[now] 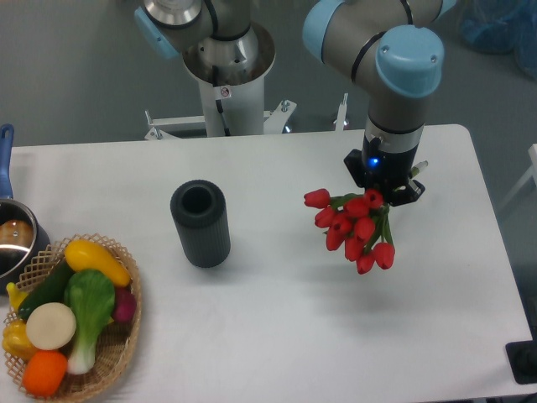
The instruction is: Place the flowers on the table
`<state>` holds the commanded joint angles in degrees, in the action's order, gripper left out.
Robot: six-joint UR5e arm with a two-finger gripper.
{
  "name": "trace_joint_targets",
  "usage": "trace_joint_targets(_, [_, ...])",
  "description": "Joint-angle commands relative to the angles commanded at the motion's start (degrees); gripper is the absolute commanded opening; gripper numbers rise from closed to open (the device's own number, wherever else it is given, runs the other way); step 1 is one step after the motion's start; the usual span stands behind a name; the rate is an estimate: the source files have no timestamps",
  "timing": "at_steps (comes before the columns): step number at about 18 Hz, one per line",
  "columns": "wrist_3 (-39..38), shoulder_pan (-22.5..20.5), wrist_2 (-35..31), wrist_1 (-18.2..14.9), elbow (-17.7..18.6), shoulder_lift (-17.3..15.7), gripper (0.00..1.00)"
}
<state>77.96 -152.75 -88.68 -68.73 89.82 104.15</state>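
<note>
The flowers [352, 228], a bunch of red tulip buds on green stems, hang at the right of the white table [277, 327]. Their buds point toward the camera and down. My gripper [384, 186] is right above them and seems shut on the stems, which are mostly hidden under it. The bunch casts a faint shadow on the tabletop below, so it looks lifted off the surface. The fingers themselves are hidden by the wrist.
A dark grey ribbed vase [200, 223] stands upright left of centre, empty. A wicker basket [126, 336] with vegetables sits at the front left corner. A metal pot [13, 243] with a blue handle is at the left edge.
</note>
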Motion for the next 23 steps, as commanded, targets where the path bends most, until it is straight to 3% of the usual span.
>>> trace_joint_targets(13, [0.0, 0.0, -0.4, -0.7, -0.2, 1.0, 0.06])
trace_joint_targets(23, [-0.2, 0.6, -0.5, 0.4, 0.3, 6.0, 0.06])
